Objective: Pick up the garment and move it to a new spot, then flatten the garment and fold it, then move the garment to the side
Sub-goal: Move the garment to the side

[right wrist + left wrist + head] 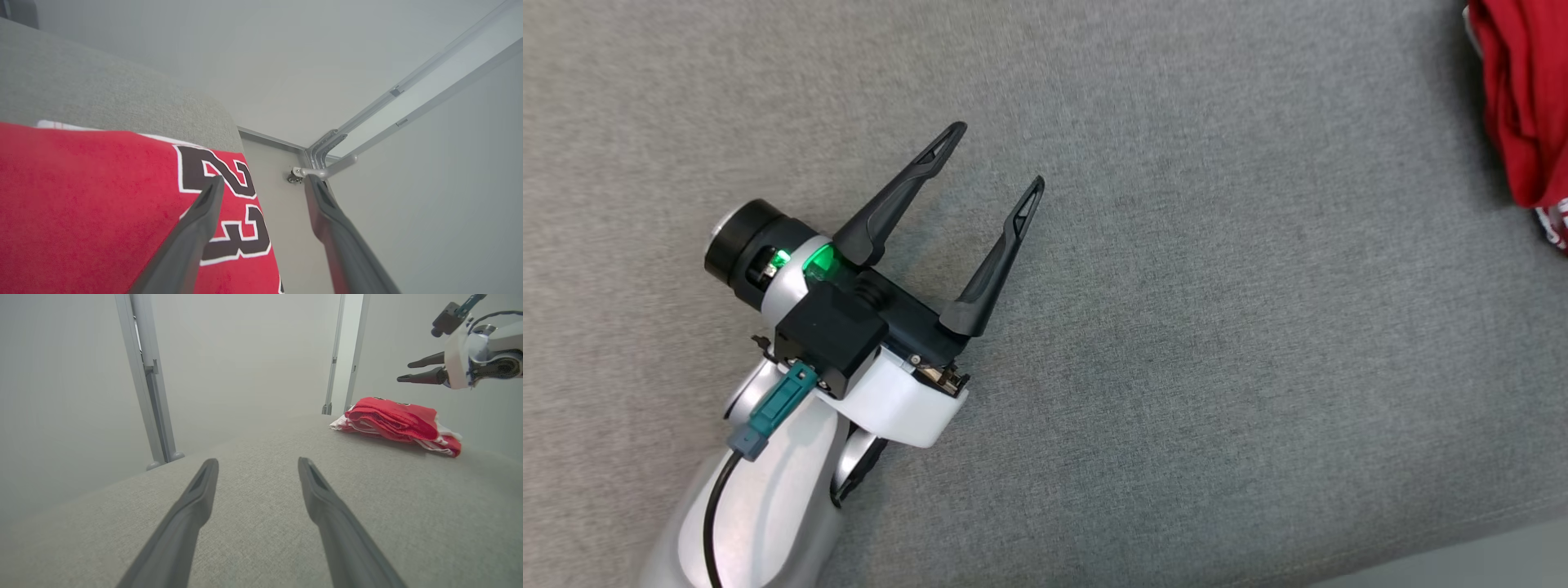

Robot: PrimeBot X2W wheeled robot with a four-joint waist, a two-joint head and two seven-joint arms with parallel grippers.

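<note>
Head view: L gripper (998, 155) is seen low over the grey cushion (1176, 327), jaws spread wide, nothing held btwn them. The red garment (1519, 98) is bunched at the view's far right edge, well apart from it.

Left wrist view: both L fingers (196, 506) are shown parted over bare fabric. The garment (392, 420) is laid folded near the cushion's far right edge, red w/ white trim. R gripper (405, 371) is hung above it, not touching. Metal posts (147, 375) are seen beyond.

Right wrist view: R gripper (264, 179) is released, fingers apart, nothing gripped. The garment (81, 204) is spread under the finger on that view's left, w/ a black "23" (220, 204) outlined in white. The other finger is seen past the cushion's edge, near a small caster (292, 177).
</note>
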